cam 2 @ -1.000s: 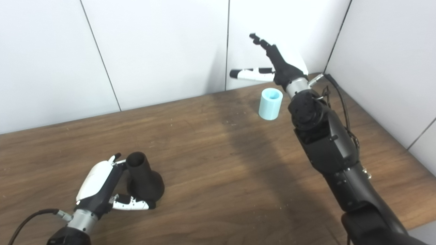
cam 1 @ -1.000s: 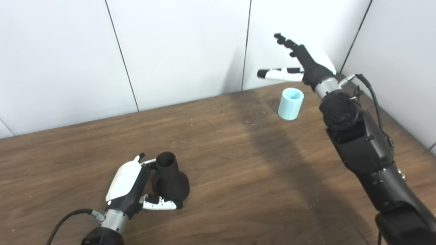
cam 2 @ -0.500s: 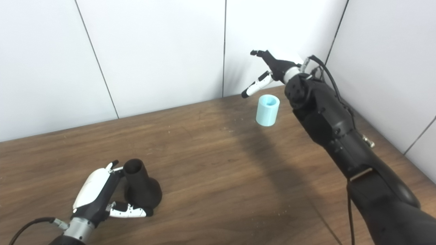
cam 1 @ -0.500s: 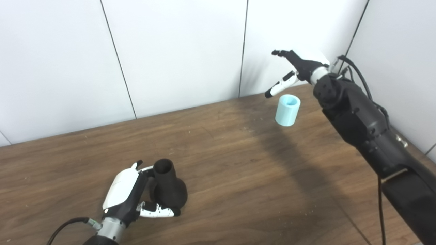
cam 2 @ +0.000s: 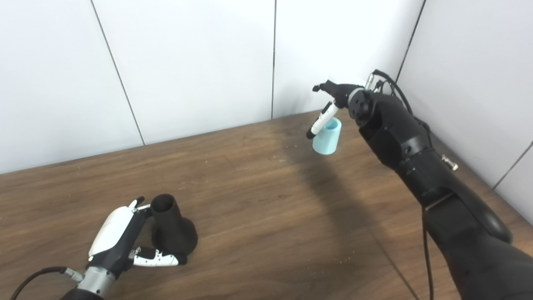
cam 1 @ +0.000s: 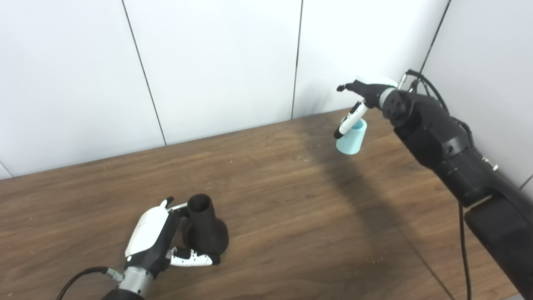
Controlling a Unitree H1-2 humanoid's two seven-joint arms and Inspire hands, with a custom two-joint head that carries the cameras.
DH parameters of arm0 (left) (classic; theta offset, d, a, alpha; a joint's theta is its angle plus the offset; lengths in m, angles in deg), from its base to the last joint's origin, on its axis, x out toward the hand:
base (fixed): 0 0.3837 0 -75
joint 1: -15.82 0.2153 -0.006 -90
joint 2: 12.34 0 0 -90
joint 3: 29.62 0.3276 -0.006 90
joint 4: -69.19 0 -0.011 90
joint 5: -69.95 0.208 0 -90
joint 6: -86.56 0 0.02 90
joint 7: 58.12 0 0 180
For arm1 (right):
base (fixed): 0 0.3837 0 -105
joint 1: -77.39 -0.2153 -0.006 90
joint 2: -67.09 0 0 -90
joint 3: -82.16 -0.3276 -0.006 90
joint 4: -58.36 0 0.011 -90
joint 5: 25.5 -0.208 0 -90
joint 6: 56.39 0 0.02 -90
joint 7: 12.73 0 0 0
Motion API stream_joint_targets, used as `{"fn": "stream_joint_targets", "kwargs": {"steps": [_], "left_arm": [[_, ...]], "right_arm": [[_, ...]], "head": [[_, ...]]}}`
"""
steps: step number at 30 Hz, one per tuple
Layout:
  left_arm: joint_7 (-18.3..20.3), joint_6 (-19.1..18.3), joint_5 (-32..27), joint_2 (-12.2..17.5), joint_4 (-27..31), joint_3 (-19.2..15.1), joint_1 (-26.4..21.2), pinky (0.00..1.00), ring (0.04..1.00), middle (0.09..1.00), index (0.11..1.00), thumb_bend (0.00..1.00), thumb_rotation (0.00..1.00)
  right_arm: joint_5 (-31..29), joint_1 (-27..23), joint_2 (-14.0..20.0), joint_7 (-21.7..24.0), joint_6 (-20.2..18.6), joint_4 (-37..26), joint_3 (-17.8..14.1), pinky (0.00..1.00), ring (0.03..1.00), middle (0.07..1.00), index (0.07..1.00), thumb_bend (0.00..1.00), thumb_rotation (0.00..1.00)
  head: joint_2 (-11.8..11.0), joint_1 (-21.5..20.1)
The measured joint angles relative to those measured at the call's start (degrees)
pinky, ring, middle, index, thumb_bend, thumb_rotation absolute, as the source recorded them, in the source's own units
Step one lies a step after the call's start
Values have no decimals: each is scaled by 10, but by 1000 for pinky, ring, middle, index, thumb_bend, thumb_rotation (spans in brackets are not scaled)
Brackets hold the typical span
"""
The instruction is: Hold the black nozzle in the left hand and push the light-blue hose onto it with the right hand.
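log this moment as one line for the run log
left hand: around black nozzle, upright on table | right hand: open, at light-blue hose, far right | hose: not gripped | phase: reach

1 black nozzle (cam 1: 206, 228) – 1 light-blue hose (cam 1: 352, 139) – 2 hands.

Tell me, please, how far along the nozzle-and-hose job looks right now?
Early. Nothing is finished yet. The left hand is wrapped around the black nozzle, which stands on the table; whether the grip is firm I cannot tell. The right hand is open above the light-blue hose, its thumb hanging in front of it, nothing grasped. Left: grasp the hose, carry it over, push it onto the nozzle.
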Motion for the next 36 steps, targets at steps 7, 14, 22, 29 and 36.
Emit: {"fn": "stream_joint_targets", "kwargs": {"steps": [7, 14, 22, 29, 36], "left_arm": [[0, 0, -1, 0, 0, 0, 0, 1000, 724, 552, 441, 514, 0], [0, 0, -1, 0, 0, 0, 0, 1000, 716, 551, 442, 514, 0], [-1, 0, -2, 1, 0, -1, 0, 1000, 701, 547, 444, 515, 0], [-5, 0, -6, 1, -2, -1, 0, 1000, 701, 544, 446, 516, 0], [-5, 0, -5, 1, -2, -1, 0, 1000, 702, 549, 444, 514, 0]], "right_arm": [[33, -5, -4, 45, 0, 10, -22, 757, 921, 946, 907, 1000, 211], [42, -5, -12, 37, 0, 53, -9, 752, 917, 946, 895, 1000, 184], [41, -3, -20, 7, 0, 77, 5, 719, 898, 941, 893, 1000, 172], [42, -3, -23, 1, 0, 77, 18, 677, 845, 905, 893, 1000, 135], [41, -3, -26, -15, 2, 82, 33, 617, 744, 820, 869, 1000, 83]], "head": [[4, 0], [6, 3], [8, 2], [10, 2], [13, 2]]}}
